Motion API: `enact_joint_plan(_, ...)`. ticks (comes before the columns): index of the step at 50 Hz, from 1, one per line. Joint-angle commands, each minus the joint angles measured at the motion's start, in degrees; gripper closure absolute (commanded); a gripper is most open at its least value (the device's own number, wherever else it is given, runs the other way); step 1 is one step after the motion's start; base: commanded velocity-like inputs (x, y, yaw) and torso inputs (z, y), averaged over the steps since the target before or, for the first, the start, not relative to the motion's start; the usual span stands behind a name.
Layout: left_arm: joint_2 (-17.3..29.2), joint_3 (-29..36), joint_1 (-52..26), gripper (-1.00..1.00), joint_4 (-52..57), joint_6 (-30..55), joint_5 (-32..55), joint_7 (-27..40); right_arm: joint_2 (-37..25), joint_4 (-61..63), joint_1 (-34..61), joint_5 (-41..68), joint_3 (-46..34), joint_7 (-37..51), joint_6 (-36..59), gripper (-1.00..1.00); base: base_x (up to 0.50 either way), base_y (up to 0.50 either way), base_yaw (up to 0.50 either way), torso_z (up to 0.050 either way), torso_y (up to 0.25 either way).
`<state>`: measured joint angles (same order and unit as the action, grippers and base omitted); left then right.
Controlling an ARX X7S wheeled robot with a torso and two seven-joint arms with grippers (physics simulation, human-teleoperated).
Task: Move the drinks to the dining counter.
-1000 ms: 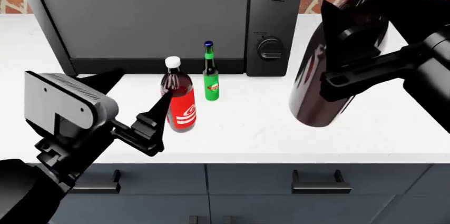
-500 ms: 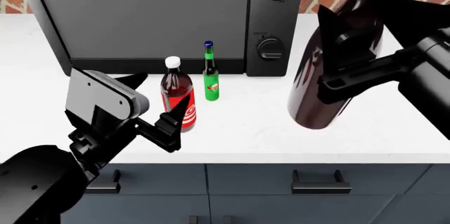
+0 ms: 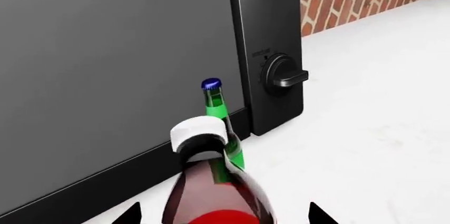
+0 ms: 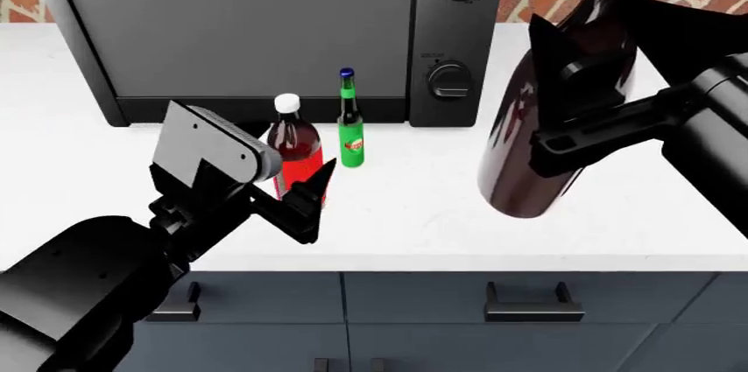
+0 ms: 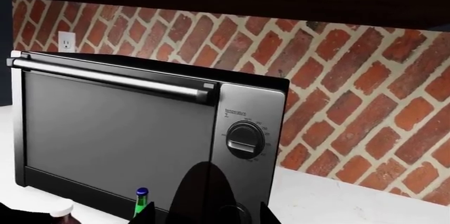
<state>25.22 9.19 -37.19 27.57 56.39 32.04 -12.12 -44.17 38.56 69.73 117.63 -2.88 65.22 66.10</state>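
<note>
Your left gripper (image 4: 306, 190) sits spread around the cola bottle (image 4: 296, 155) — green bottle (image 4: 349, 131) just behind — while your right gripper (image 4: 559, 96) clamps the wine bottle (image 4: 549, 118) aloft over the white counter (image 4: 409, 214).

On the counter (image 4: 468, 223) before me, the cola bottle (image 4: 294, 149) stands in front of the toaster oven (image 4: 269, 31), with the small bottle (image 4: 349, 127) just behind it and to its right. My left gripper (image 4: 306, 181) sits around the cola bottle, I think. My right gripper (image 4: 573, 101) holds the wine bottle (image 4: 549, 127) above the counter, right of both.
</note>
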Motion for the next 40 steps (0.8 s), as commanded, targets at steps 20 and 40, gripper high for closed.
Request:
enact_joint_plan(20,1.37,1.65,0.85,1.0,-1.25,-2.14,-0.48,-1.16,-0.46,0.73,0.23,-1.45,0.46,-0.18,-0.89,1.0,0.0,0.0,0.0,0.001,0.001)
enact_joint_plan(40,-1.41,-11.01,-2.75,1.0,17.18,6.5,2.59,13.89,1.23,1.71,-6.44,-8.62,1.95,-3.08,-0.52,1.0,0.0,0.0,0.0,0.001,0.001)
